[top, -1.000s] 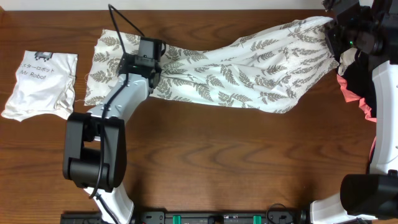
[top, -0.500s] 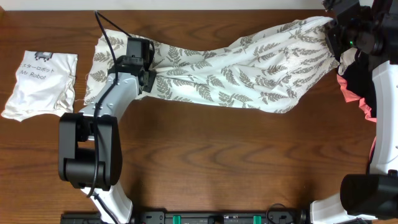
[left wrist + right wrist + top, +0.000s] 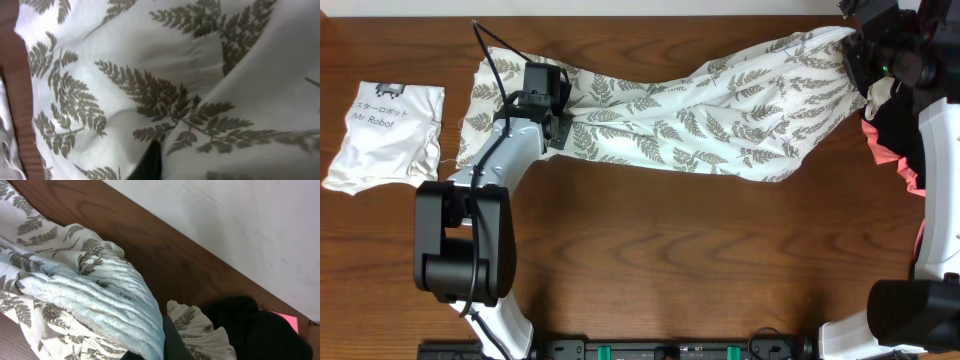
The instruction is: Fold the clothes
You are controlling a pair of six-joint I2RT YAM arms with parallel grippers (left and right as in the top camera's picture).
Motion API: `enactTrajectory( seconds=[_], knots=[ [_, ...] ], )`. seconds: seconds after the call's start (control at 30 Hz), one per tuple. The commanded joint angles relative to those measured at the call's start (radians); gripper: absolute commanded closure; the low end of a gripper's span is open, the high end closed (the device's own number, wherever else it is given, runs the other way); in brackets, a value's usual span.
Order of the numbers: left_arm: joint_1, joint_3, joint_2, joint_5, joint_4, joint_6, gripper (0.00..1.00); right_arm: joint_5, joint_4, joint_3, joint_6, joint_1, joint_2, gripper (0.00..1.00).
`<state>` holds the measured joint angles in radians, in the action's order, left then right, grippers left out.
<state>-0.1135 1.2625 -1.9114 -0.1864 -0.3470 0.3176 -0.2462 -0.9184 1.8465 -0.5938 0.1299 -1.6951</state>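
Note:
The clothes (image 3: 720, 110), a long white garment printed with grey fern leaves, lie stretched across the back of the table from left to right. My left gripper (image 3: 562, 122) is shut on a pinch of the fabric near its left end. In the left wrist view the cloth (image 3: 150, 75) fills the frame, with one dark fingertip (image 3: 150, 162) pressed into a fold. My right gripper (image 3: 858, 52) is shut on the right end, lifted at the far right corner. In the right wrist view the ribbed band (image 3: 110, 295) bunches against a dark finger (image 3: 172, 340).
A plain white shirt (image 3: 385, 135) printed "Mr Robot" lies crumpled at the far left. Black and pink garments (image 3: 895, 140) are piled at the right edge under the right arm, the black one (image 3: 250, 325) showing in the right wrist view. A pale wall (image 3: 240, 225) runs behind the table.
The left arm came down a little over the fabric, and its jaws then closed on a fold. The right arm and the right end of the cloth stayed still.

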Motion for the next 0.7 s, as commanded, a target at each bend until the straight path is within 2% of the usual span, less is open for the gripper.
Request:
enactTrajectory(
  seconds=[0.0, 0.3, 0.43, 0.67],
  knots=[
    [0.006, -0.004, 0.033, -0.016, 0.011, -0.001, 0.94, -0.004, 0.010, 0.003, 0.017, 0.008, 0.006, 0.99],
    [0.029, 0.013, 0.259, -0.016, 0.133, 0.034, 0.94, 0.022, -0.001, 0.003, 0.018, 0.008, 0.006, 0.99],
    [0.053, 0.013, 0.363, -0.017, 0.141, 0.100, 0.94, 0.022, -0.002, 0.009, 0.029, 0.007, 0.006, 0.99],
    [0.093, 0.013, 0.540, -0.038, 0.140, 0.100, 0.94, 0.028, -0.092, 0.092, 0.083, 0.007, 0.006, 0.99]
  ],
)
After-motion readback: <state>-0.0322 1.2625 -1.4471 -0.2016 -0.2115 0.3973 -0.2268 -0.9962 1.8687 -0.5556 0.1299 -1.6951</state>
